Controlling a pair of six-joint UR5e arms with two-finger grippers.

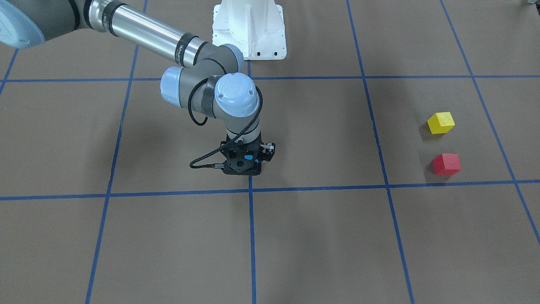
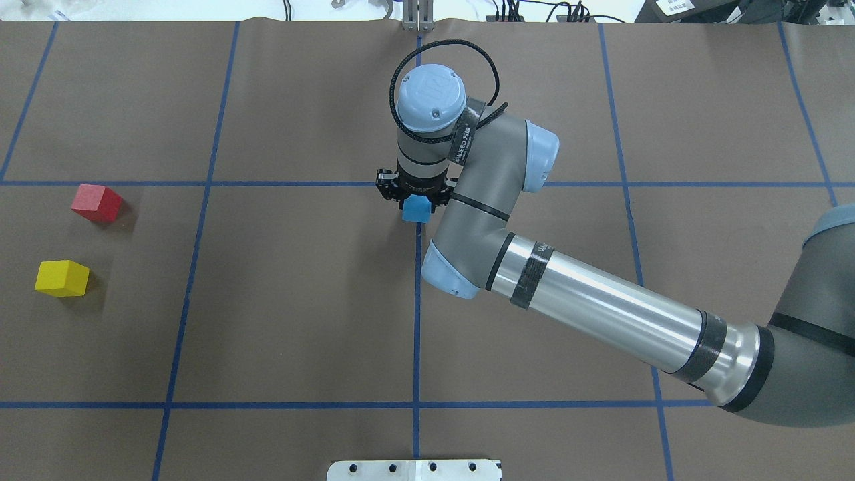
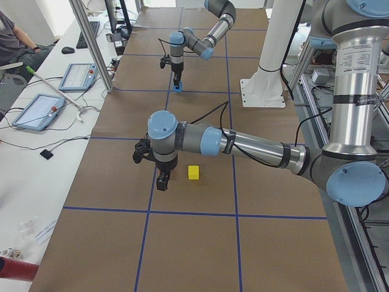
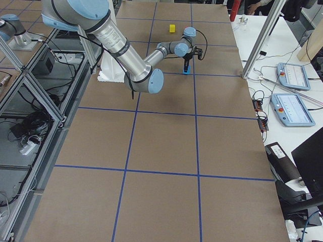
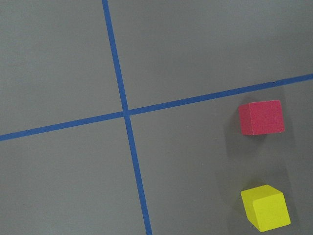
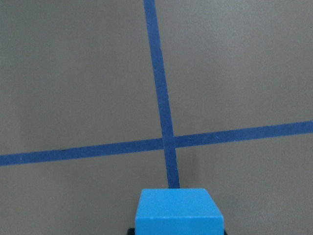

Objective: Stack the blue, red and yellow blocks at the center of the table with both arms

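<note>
1. Blue block point(image 2: 418, 208) sits between the fingers of the right claw point(image 1: 243, 165), which is clamped on it and points straight down over the middle of the table point(image 2: 300, 300).
2. Right arm point(image 2: 601, 300) comes in from the right, its wrist bent so that the claw hangs below it.
3. The blue block is just on the robot's side of the central crossing of the tape lines point(image 2: 417, 321). In the right wrist view the crossing lies straight ahead of it. I cannot tell whether its underside touches the table.
4. Red block point(image 2: 97, 203) and yellow block point(image 2: 62, 278) rest on the table far to the left, well apart from the blue one. They are near each other but not touching, with red farther from the robot and yellow nearer.
5. Left arm point(image 3: 243, 143) reaches out over that left part of the table. The left claw point(image 3: 162, 181) points down, near the yellow block.
6. That claw shows only in the side view, so I cannot tell whether it is wide or narrow.
7. The left wrist view looks down on the red and yellow blocks, beside a tape crossing.
8. White pedestal point(image 1: 249, 29) stands at the robot's edge of the table, in line with the centre.
</note>
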